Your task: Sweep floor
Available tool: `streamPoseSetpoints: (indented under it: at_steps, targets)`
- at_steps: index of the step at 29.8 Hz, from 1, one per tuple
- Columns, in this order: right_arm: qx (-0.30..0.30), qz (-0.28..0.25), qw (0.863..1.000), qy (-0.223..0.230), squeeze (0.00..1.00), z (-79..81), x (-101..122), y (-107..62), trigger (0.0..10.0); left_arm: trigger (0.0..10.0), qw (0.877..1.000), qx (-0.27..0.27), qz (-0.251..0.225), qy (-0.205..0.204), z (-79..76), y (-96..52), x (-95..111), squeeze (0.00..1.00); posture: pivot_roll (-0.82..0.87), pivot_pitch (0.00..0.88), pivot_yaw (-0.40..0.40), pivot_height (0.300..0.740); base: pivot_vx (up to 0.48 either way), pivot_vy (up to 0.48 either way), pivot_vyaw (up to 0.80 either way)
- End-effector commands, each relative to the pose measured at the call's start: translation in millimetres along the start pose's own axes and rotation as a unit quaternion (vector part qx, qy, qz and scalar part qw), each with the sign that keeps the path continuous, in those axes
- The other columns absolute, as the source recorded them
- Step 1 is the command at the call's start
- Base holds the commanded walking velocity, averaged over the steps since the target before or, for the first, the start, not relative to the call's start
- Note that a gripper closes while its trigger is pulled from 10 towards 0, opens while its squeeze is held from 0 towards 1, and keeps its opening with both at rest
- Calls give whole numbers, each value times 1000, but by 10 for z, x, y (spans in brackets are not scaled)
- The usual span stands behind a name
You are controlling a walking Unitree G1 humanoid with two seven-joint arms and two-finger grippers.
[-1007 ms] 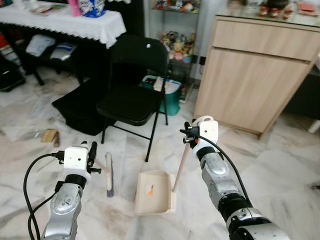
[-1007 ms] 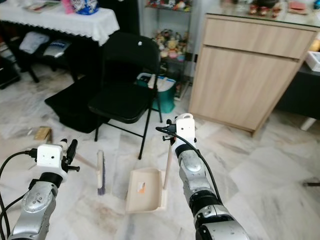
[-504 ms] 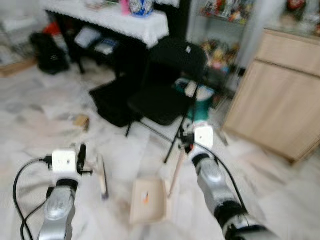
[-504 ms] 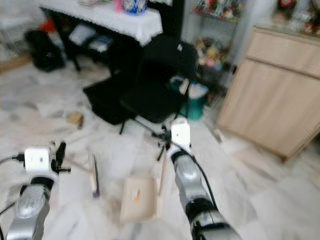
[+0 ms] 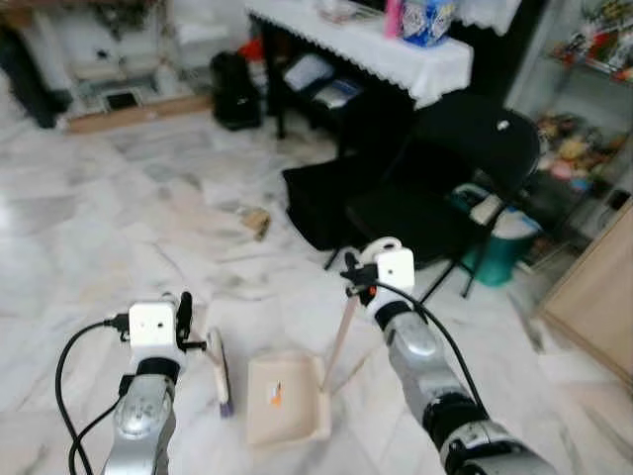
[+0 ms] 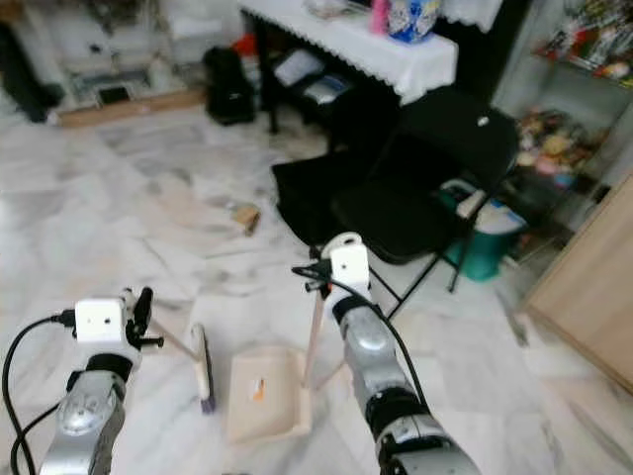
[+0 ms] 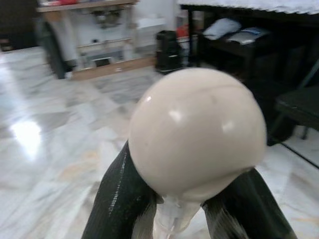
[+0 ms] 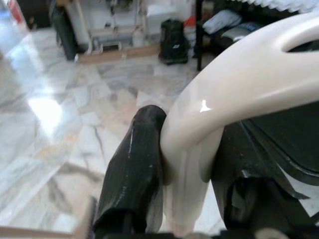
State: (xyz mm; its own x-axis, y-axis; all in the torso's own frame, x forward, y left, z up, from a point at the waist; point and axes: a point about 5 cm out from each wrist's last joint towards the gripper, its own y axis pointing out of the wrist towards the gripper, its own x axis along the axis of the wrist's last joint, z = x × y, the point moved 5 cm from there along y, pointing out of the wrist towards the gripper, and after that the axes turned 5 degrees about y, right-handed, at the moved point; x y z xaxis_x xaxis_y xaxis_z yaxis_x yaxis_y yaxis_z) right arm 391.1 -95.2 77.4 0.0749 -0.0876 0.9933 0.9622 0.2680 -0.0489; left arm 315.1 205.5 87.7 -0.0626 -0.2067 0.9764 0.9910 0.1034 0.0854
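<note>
- The broom (image 5: 219,368) stands on the white marble floor (image 5: 119,228) near the robot, its brush head on the tiles just left of the dustpan, its cream handle slanting up to the left.
- The left gripper (image 7: 174,199) is clenched on the broom: in the left wrist view its 2 black fingers (image 7: 117,196) press against the neck just under the handle's rounded cream knob.
- The cream dustpan (image 5: 285,398) lies flat on the floor in the near middle, with a small orange scrap inside it.
- Its long handle rises upright from the pan's right rear corner, tilted slightly to the right.
- The right gripper (image 8: 187,164) grasps the dustpan's handle at its top; the right wrist view shows 2 fingers (image 8: 132,172) clamped on either side of the looped cream grip.
- A black folding chair (image 5: 455,188) stands farther off to the right, with a teal bin (image 5: 499,247) beyond it.
- A dark table with a white lace-edged cloth (image 5: 371,45) stands at the far side, with bags stored under it.
- A small brown object (image 5: 256,220) lies on the floor left of the chair.
</note>
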Motion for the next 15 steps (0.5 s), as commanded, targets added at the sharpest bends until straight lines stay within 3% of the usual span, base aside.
streamPoseSetpoints:
  at_steps: [1,9,15]
  targets:
    - [-3,-25,1000,0,0,-30,188,76,10000,10000,999,6,-33,8,31,25,168,0,183,0,-85,740,0,0,800]
    - [-5,-27,1000,-5,0,-23,219,100,10000,10000,999,36,-21,-10,166,24,100,0,108,0,-67,740,0,0,800]
    - [-37,-39,999,0,0,-196,247,53,10000,10000,999,26,-19,-20,131,141,101,0,26,0,6,740,0,0,765]
